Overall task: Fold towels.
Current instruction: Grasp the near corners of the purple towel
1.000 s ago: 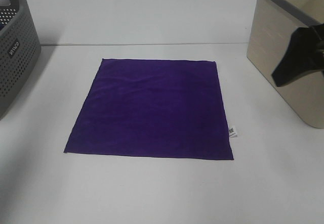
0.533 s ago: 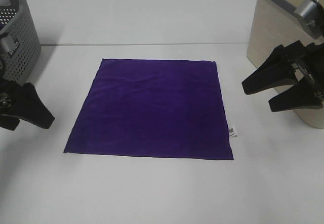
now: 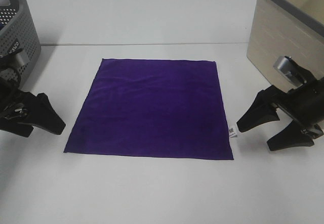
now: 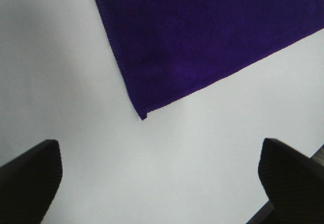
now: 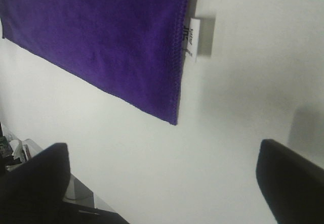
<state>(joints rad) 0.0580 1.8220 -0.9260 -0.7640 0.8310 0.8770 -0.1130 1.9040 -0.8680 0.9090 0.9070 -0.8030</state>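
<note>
The deep purple towel lies flat and square on the white table, with its small white tag at the right edge near the front corner. My left gripper is open and empty, just left of the towel's front left corner. In the left wrist view the gripper sits before that corner of the towel. My right gripper is open and empty, just right of the tag. The right wrist view shows the gripper, the towel and the tag.
A grey perforated basket stands at the back left of the table. A beige basket stands at the back right, close behind my right arm. The white table extends in front of the towel.
Both arms have come into view and moved down and inward. The left gripper now sits by the towel's front left corner, the right by the tag. The towel has not moved.
</note>
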